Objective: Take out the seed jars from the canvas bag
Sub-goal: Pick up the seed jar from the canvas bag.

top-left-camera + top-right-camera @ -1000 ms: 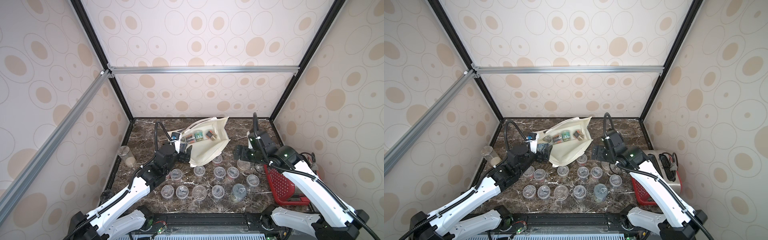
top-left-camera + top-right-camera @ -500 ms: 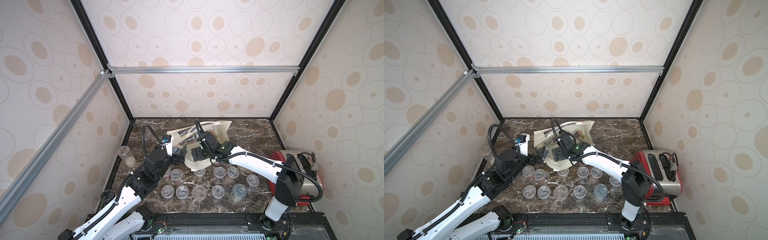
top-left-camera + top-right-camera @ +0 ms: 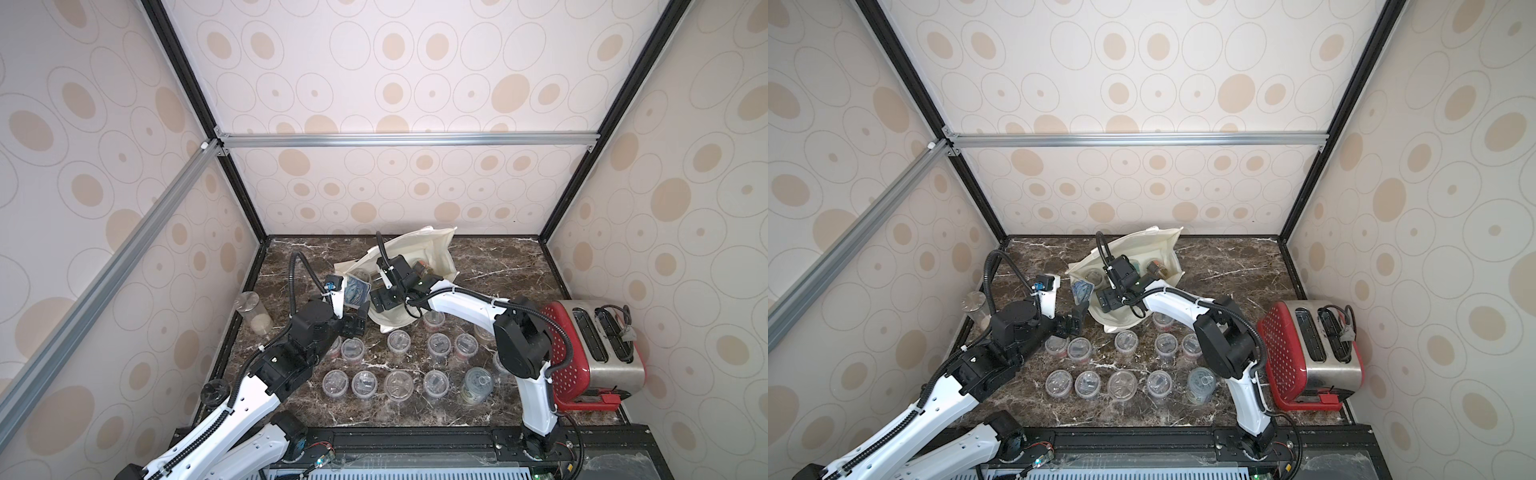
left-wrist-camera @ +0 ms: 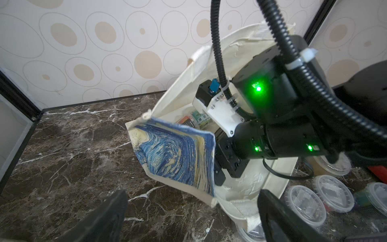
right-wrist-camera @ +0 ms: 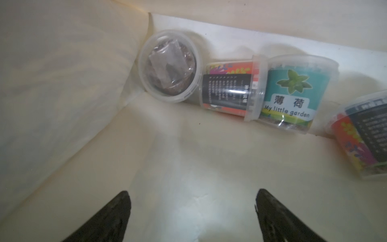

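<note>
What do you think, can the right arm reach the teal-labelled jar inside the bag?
Probably yes. The right gripper is open inside the canvas bag, the teal-labelled jar lies ahead, with only bare canvas between. A red-labelled jar lying against it may crowd the grip.

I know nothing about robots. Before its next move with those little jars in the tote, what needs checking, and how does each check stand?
1. Right claw open and empty: ok.
2. Right claw inside the cream canvas bag: ok.
3. Small clear plastic seed jars in sight ahead: ok, four lie along the bag's fold.
4. A jar between its jaws: not ok, all lie beyond the fingertips.
5. Left claw holding the bag's mouth: not ok, open beside the blue swirly printed flap, gripping nothing.
6. More jars hidden under fabric: cannot tell.
</note>
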### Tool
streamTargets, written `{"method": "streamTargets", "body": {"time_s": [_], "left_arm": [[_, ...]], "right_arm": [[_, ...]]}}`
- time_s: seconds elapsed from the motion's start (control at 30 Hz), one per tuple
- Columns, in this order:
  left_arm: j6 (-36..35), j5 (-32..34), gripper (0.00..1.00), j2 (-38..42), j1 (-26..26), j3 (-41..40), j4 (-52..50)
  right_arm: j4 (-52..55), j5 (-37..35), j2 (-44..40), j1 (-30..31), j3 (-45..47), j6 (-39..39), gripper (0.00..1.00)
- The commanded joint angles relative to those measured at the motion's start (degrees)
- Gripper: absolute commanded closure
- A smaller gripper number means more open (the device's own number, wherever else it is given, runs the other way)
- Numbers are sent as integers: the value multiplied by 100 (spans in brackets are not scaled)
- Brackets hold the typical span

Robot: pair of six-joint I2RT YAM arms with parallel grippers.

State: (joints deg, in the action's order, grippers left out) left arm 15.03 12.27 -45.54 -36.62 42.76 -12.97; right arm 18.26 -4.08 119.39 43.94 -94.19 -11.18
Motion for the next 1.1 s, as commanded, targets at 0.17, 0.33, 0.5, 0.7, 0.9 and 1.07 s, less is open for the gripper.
{"method": "streamTargets", "body": {"time_s": [0.17, 0.33, 0.5, 0.7, 0.9, 1.07], "left_arm": [[234, -84, 2, 353, 60, 9, -91], [848, -599, 2, 159, 61, -243, 393], [850, -817, 2, 21, 59, -360, 711], [1218, -254, 2, -238, 64, -408, 1049], [1286, 293, 2, -915, 61, -69, 1561], [1094, 1047, 4, -1722, 69, 324, 1474]], "right_arm": [[-183, 198, 671, -130, -619, 1173, 7], [26, 194, 1104, -208, -1140, 1237, 7], [452, 158, 1525, -290, -1824, 1128, 6], [1042, 72, 1866, -290, -2474, 1139, 4], [659, 130, 1547, -281, -2012, 1154, 4], [653, 177, 1462, -279, -1982, 1172, 4]]}}
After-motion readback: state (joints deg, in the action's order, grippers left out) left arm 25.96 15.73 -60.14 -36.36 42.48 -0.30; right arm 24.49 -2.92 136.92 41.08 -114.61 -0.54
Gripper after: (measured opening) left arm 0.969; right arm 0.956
